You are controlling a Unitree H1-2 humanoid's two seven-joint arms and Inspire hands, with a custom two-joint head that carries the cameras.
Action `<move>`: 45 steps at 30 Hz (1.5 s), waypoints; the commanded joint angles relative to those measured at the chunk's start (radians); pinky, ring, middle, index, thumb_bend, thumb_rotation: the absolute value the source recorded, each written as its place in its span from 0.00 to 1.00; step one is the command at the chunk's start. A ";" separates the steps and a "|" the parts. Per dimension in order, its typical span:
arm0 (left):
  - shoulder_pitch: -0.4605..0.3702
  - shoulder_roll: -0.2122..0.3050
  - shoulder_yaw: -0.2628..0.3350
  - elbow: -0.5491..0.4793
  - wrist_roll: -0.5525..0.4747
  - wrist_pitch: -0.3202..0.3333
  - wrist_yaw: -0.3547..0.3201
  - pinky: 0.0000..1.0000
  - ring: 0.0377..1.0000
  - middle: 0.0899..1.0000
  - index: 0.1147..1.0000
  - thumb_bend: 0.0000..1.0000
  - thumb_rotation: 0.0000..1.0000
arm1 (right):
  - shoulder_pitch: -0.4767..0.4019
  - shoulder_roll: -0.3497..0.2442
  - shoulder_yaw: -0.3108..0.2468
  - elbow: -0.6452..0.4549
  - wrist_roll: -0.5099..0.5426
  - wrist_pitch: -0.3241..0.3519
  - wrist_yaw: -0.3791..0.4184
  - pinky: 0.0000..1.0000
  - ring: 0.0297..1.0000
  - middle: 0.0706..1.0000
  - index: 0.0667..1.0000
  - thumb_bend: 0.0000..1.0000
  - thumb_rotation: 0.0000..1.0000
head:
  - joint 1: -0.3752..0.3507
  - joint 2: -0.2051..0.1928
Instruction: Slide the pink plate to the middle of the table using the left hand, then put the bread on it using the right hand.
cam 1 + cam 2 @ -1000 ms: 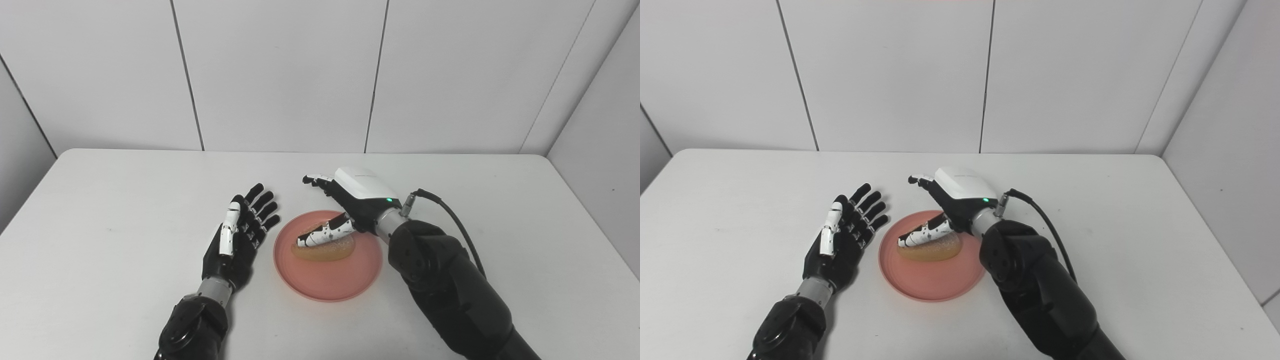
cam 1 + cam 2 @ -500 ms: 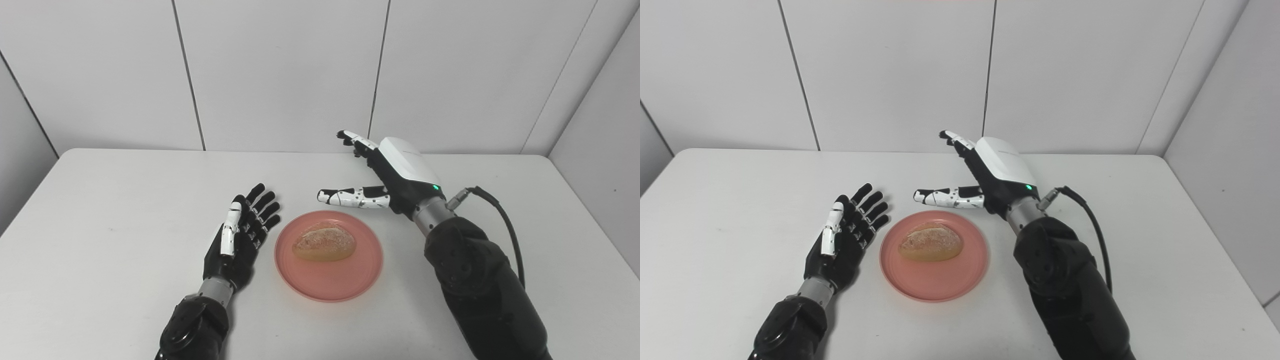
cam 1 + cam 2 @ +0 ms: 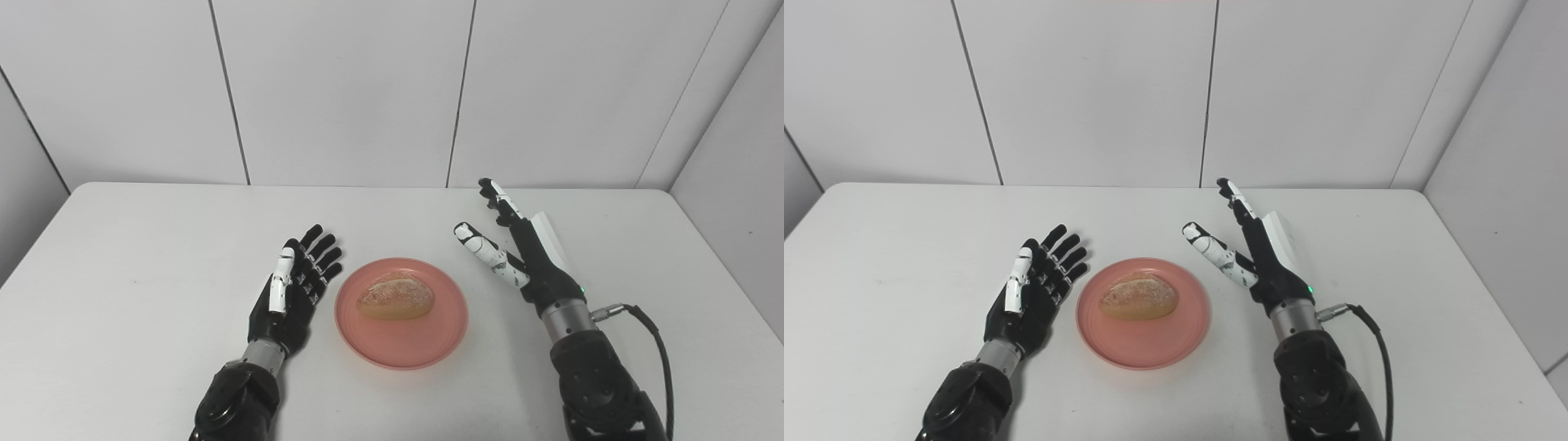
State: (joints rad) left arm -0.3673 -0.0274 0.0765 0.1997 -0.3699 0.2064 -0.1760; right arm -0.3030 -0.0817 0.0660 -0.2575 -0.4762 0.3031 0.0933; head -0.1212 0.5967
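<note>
The bread (image 3: pixel 395 298) lies on the pink plate (image 3: pixel 401 349), toward the plate's far half, near the middle of the white table (image 3: pixel 135 245). The left hand (image 3: pixel 293 291) rests just beside the plate's left rim, palm up, fingers spread and holding nothing. The right hand (image 3: pixel 528 260) stands clear to the right of the plate, apart from it, fingers and thumb splayed and empty. The loaf's long axis runs left to right across the view, its rounded top upward. Bare tabletop surrounds the plate on every side, with wide room toward the far edge and both side edges.
</note>
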 commanded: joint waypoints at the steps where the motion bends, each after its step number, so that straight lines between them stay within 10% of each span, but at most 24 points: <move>1: 0.013 0.000 -0.003 0.004 0.017 0.012 0.012 0.92 0.89 0.90 0.88 0.37 1.00 | 0.020 0.033 -0.013 -0.010 0.056 -0.090 -0.054 0.86 0.91 0.92 0.93 0.66 1.00 | 0.002 -0.001; 18: 0.064 0.019 -0.017 -0.034 0.084 -0.046 0.019 0.95 0.92 0.93 0.91 0.39 1.00 | 0.159 0.158 -0.029 0.020 0.230 -0.135 -0.150 0.96 0.95 0.96 0.96 0.51 1.00 | 0.009 0.000; 45: 0.191 0.009 -0.053 -0.070 0.127 -0.154 0.008 0.99 0.96 0.96 0.95 0.37 1.00 | 0.236 0.167 -0.017 0.183 0.354 -0.363 -0.163 0.95 0.95 0.98 0.98 0.25 1.00 | 0.013 -0.012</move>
State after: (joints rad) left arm -0.2180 -0.0149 0.0284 0.1067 -0.2536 0.0535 -0.1722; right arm -0.0532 0.0874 0.0482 -0.0645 -0.1260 -0.0022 -0.0630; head -0.1089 0.5829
